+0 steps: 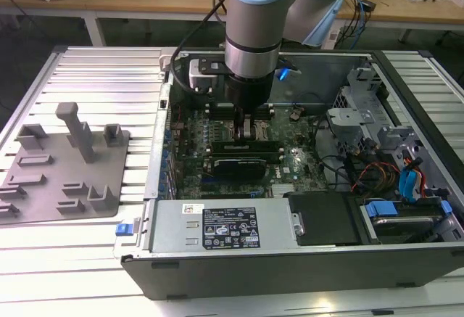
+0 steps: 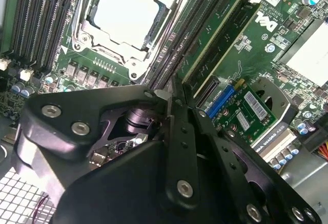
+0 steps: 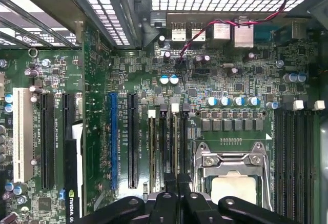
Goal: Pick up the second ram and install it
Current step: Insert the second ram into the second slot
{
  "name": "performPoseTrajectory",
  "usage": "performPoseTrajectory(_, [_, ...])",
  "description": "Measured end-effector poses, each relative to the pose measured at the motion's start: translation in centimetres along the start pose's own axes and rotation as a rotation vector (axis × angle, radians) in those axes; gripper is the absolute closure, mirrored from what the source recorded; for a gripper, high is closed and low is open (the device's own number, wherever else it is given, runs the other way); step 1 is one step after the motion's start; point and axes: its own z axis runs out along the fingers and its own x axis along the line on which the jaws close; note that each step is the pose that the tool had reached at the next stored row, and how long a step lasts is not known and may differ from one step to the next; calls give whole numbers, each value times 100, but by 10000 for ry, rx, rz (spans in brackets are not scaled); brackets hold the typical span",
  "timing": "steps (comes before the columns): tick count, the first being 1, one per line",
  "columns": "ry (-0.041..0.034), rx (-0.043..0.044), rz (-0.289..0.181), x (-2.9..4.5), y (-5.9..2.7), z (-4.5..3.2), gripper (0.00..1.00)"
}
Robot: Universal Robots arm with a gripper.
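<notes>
My gripper [image 1: 246, 130] is down inside the open computer case, over the memory slots beside the processor socket [image 2: 125, 14]. In both wrist views the black fingers [image 2: 177, 126] are pressed together with no gap between them. The second ram [image 2: 215, 32], a long green stick, stands on edge in a slot to one side of the socket. Its middle lies right at my fingertips, and whether they touch it I cannot tell. In the exterior view the ram [image 1: 243, 146] is a dark strip just in front of the gripper. The first wrist view has the fingers [image 3: 177, 201] over the black slots [image 3: 169, 147].
The grey holder plate [image 1: 61, 168] with upright pegs lies on the ribbed table at the exterior view's left, with nothing on it. Inside the case, a graphics card [image 1: 235, 166], the power supply [image 1: 217, 226], drive cages [image 1: 362, 125] and coloured cables [image 1: 395, 179] surround the motherboard.
</notes>
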Motion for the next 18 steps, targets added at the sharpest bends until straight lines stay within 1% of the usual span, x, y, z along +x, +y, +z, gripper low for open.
performPoseTrajectory(10, [-8,1,-1,0,-7,18,91])
performPoseTrajectory(11, [-8,1,0,0,-7,17,91])
performPoseTrajectory(12, [-8,1,0,-1,-7,-16,91])
performPoseTrajectory(15, [-14,5,0,-1,-7,-16,91])
performPoseTrajectory(18, [-27,54,-2,-1,-7,-16,91])
